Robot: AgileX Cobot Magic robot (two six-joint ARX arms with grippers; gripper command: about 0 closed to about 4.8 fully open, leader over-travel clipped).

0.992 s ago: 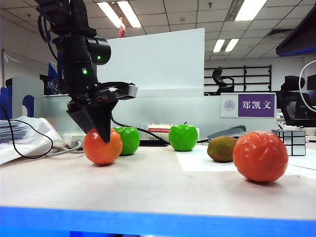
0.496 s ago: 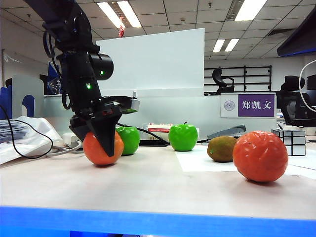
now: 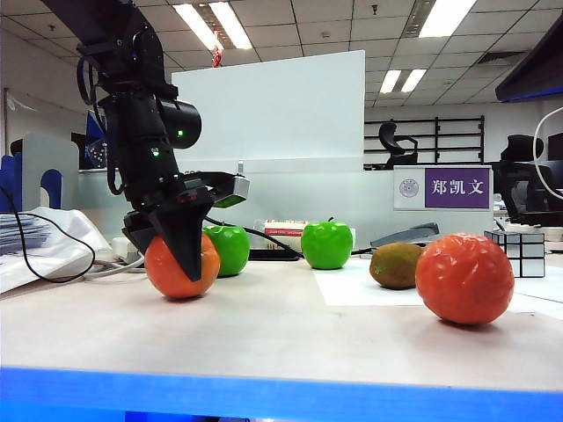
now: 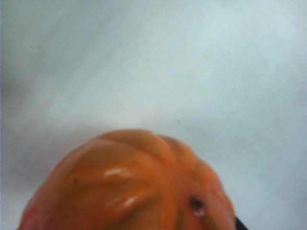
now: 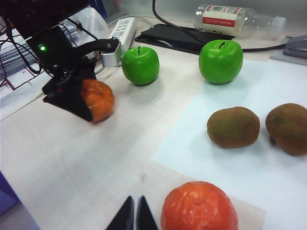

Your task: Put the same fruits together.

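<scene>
One orange-red fruit (image 3: 163,268) rests on the table at the left, with my left gripper (image 3: 171,259) down over it and its black fingers (image 5: 72,103) pressed on both sides. The lower part of the left wrist view is filled by this fruit (image 4: 129,187). A green apple (image 3: 230,249) sits just behind it and a second green apple (image 3: 326,244) stands mid-table. Two brown kiwis (image 5: 233,127) (image 5: 288,128) lie on a white sheet (image 5: 249,163). The other orange-red fruit (image 3: 464,278) sits front right, lower than my shut, empty right gripper (image 5: 135,213).
A mirrored cube (image 3: 521,253) stands at the far right. Along the back lie a power strip (image 5: 116,31), a black flat device (image 5: 177,38) and a plastic bottle (image 5: 235,19). Papers and cables (image 3: 44,242) crowd the left edge.
My left gripper has sunk lower over the left orange-red fruit and its fingers have drawn in against it. The other fruits and the right arm have not moved.
</scene>
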